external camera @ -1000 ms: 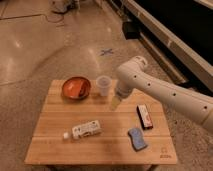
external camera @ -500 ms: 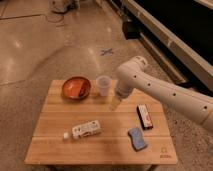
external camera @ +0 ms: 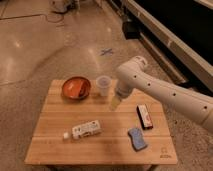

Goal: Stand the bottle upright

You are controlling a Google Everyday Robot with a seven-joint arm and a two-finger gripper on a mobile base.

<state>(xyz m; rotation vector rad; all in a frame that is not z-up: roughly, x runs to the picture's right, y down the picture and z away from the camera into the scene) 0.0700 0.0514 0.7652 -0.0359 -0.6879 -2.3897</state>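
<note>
While the bottle (external camera: 86,129) lies on its side at lower centre of the worktop (external camera: 55,145), the gripper (external camera: 115,104) hangs mid-frame apart from it, its grip impossible to tell.

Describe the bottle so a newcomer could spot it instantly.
On the wooden table, look to the near left in the camera view, away from the gripper hovering by the cup. The bottle lies on its side there, white with a pale label, unlike the blue sponge.

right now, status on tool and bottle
Tool over table, just right of cup. Bottle on its side near front edge, apart from tool. Cup close beside tool.
</note>
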